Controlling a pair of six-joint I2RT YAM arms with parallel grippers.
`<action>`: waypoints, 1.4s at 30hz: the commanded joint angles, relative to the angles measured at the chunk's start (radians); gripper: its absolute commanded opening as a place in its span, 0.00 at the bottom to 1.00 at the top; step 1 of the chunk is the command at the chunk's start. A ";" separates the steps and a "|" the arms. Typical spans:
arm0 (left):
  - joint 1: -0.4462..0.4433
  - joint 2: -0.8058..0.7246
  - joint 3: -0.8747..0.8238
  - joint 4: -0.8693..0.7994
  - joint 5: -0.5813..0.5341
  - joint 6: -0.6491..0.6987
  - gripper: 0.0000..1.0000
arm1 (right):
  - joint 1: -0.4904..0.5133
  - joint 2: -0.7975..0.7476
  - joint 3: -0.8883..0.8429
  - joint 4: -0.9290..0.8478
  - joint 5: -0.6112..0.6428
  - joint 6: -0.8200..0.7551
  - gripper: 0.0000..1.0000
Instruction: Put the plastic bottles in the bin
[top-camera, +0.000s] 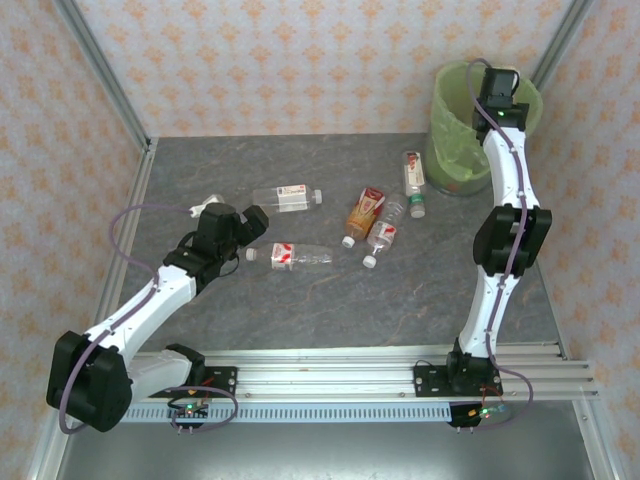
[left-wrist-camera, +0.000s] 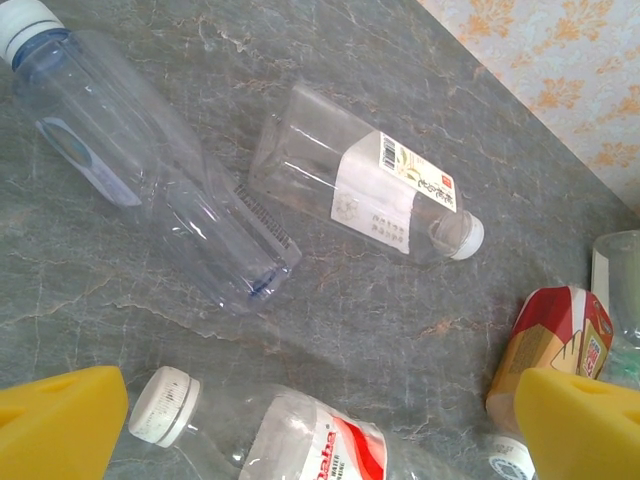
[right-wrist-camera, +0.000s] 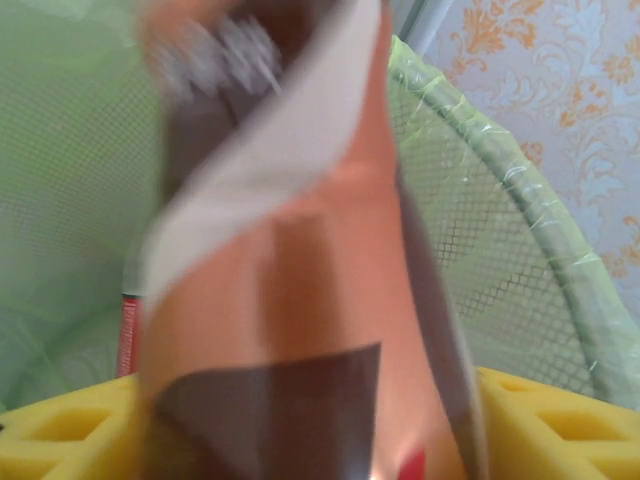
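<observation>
**Right gripper is hovering over the bin with a blurred bottle between its fingers**

Starting at the left, we are seeing the left arm (top-camera: 150, 295) stretching low across the grey table (top-camera: 330, 310). The left gripper (top-camera: 248, 226) is pointing toward the middle. Its yellow fingers (left-wrist-camera: 60, 425) are standing wide apart with nothing clamped between them. In its wrist view a red-and-white bottle (left-wrist-camera: 300, 440) is lying just beneath the gap, cap to the left. A white-capped bottle (left-wrist-camera: 130, 150) and a white-labelled bottle (left-wrist-camera: 370, 185) are lying beyond it.

We are counting six bottles lying on the table. One is half hidden behind the left gripper and two are left of centre. Three are lying in a loose cluster further right: an orange-labelled bottle (top-camera: 365, 212), a clear bottle (top-camera: 385, 232) and a red-and-white-labelled bottle (top-camera: 413, 178), the one nearest the bin.

At the right, the right arm (top-camera: 505, 175) is reaching far back, and the right gripper (top-camera: 497, 100) is hanging over the single bin (top-camera: 450, 150). In its wrist view a seventh bottle (right-wrist-camera: 300, 300), brown and orange and badly blurred, is standing between the yellow fingers above the green liner. We cannot tell whether the fingers are pressing on it.
</observation>
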 joint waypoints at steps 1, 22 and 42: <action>0.006 0.013 0.021 -0.016 -0.013 -0.004 1.00 | -0.005 0.009 0.058 -0.034 0.035 0.024 0.75; 0.006 0.005 -0.001 -0.030 -0.021 0.012 1.00 | -0.005 -0.249 -0.172 0.055 -0.176 0.113 0.91; 0.005 0.046 0.003 -0.028 -0.062 0.012 1.00 | -0.001 -0.499 -0.325 0.076 -0.380 0.248 0.99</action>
